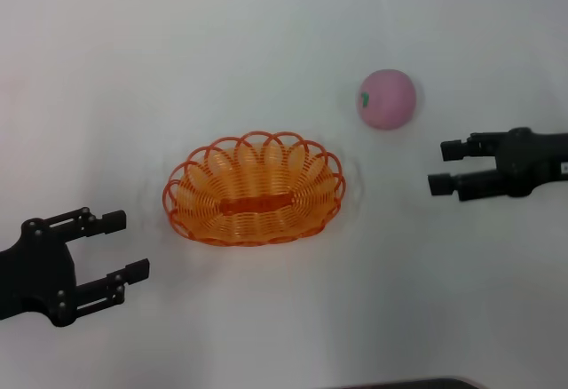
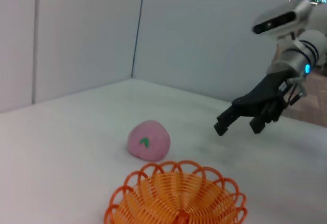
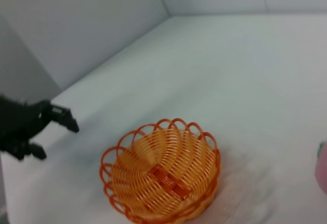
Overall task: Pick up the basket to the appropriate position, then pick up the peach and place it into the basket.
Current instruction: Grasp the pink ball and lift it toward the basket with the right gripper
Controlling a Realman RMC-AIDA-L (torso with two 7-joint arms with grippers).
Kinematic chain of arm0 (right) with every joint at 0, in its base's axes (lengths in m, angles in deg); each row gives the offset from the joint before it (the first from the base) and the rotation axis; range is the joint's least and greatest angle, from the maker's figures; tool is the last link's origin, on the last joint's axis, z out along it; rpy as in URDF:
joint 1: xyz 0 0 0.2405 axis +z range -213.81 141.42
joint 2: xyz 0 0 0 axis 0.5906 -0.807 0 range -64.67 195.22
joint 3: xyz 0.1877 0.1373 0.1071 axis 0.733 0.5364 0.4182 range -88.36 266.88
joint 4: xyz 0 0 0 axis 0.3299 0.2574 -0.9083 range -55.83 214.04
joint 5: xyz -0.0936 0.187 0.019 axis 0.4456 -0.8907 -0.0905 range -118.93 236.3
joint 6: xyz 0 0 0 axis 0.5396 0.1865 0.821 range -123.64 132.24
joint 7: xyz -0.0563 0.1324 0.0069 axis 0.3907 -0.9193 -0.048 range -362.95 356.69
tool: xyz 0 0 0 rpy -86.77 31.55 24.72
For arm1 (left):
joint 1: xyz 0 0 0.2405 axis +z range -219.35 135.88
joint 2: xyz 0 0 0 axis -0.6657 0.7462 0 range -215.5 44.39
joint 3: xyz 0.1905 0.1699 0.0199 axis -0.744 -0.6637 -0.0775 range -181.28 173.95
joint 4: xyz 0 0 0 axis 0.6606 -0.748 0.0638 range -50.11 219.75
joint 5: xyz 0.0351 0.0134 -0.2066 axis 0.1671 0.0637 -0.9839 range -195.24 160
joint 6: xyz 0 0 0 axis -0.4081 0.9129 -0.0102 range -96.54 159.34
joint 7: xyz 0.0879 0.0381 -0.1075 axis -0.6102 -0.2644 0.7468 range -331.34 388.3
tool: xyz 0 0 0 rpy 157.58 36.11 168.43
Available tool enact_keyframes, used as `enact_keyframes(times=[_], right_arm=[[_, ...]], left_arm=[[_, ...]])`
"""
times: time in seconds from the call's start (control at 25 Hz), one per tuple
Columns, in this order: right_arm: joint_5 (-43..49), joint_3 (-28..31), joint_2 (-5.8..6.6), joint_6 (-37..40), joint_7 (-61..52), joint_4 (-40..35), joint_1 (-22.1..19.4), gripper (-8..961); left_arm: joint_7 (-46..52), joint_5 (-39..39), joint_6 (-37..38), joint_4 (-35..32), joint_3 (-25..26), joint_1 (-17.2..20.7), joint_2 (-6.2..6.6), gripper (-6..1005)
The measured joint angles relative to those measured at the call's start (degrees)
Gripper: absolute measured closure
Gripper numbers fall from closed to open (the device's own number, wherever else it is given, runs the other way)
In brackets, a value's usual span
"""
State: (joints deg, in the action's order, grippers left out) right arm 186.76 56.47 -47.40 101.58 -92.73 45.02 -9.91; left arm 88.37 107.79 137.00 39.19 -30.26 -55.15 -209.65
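The orange wire basket [image 1: 254, 188] sits on the white table near the middle, empty. It also shows in the left wrist view [image 2: 176, 196] and the right wrist view [image 3: 162, 172]. The pink peach [image 1: 387, 99] lies on the table behind and to the right of the basket, green mark facing left; it also shows in the left wrist view [image 2: 148, 140] and at the edge of the right wrist view [image 3: 322, 166]. My left gripper [image 1: 122, 247] is open and empty, front left of the basket. My right gripper [image 1: 445, 167] is open and empty, right of the basket and in front of the peach.
The white table [image 1: 266, 51] is bounded by white walls that meet at a corner [image 2: 134, 55]. Nothing else lies on the table.
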Motion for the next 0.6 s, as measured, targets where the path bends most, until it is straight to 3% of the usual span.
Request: enact_keyframes(times=[0.2, 0.52, 0.6], right_arm=[[1.16, -0.68, 1.49, 2.75, -12.48, -1.85, 2.99, 57], [2.36, -2.04, 1.20, 7.70, -33.70, -12.95, 6.84, 47], [3.73, -3.66, 1.16, 7.69, -36.88, -15.47, 7.65, 43]], left_arm=[[-1.94, 0.19, 0.20, 0.51, -0.11, 0.27, -0.01, 335], [-3.05, 0.62, 0.64, 0.40, 0.64, 0.82, 0.04, 341], [-3.06, 0.63, 0.81, 0.26, 0.70, 0.90, 0.08, 283]])
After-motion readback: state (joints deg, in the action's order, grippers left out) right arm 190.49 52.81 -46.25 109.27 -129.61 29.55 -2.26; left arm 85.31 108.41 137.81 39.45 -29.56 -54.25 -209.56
